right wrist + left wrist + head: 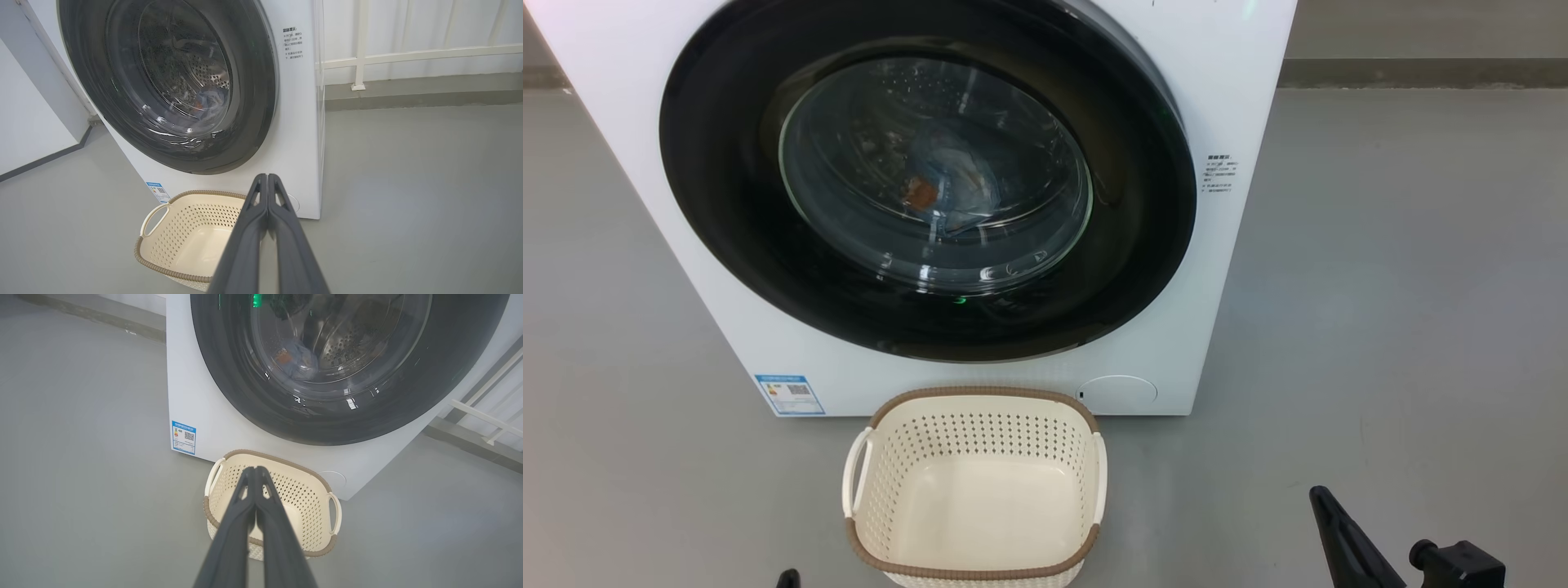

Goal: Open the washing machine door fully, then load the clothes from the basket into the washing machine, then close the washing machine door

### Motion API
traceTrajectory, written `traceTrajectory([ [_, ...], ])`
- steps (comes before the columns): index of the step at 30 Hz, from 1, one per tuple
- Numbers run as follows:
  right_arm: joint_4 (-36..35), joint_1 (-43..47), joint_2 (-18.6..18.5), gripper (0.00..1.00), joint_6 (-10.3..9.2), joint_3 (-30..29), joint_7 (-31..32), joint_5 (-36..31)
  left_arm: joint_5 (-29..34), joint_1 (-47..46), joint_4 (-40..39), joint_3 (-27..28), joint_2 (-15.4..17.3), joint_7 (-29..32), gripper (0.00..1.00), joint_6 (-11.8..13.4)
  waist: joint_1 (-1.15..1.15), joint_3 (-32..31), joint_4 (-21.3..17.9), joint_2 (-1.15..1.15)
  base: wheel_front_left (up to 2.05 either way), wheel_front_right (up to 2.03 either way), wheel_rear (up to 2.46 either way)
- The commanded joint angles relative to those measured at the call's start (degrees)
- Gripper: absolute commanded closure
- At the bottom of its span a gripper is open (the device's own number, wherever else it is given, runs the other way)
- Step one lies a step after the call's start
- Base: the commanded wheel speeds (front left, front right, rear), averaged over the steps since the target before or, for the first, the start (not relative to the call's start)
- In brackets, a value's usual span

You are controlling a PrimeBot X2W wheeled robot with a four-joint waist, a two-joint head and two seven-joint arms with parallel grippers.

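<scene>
Two pincers are closed with nothing between the fingers; the left pincer (255, 470) has its long dark fingers pressed together at the tips, and the right pincer (267, 176) is the same. Each pincer is aimed forward and a little down toward the washing machine (1241, 245), and touches nothing. In the head view the right pincer sits low at the right over the grey floor (1380, 286), well apart from the basket (980, 394); just a dark tip of the left one shows at the bottom edge, beside the basket's left corner. The basket stands on the floor just before the machine, its cream bottom bare. The washing machine door (1127, 245) lies flush against the white front; the clothes (947, 192) lie inside the drum, seen through the glass.
</scene>
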Motion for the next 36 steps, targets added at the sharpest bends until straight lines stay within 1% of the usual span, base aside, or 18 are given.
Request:
traceTrajectory([
  [1,-1.21,-0.97,-0.20,1.00,-0.02,-0.22,0.26,2.01,-1.53,-0.85,-1.00,0.55,0.42,0.36,1.00,-0.13,0.12,-0.04,-0.06,0.00,0.00,0.00,0.00],
  [6,-0.82,-1.54,-0.25,1.00,-0.03,-0.41,0.98,5.39,-4.39,-1.53,-0.79,0.91,0.48,1.18,1.00,-0.24,0.00,0.11,-0.22,0.00,0.00,0.00,0.00],
  [36,0.89,-4.58,-0.15,1.00,-0.12,-1.92,5.46,25.10,-21.39,-5.67,0.26,3.15,0.73,6.17,1.00,-0.90,-0.01,0.50,-1.18,0.00,0.00,0.00,0.00],
])
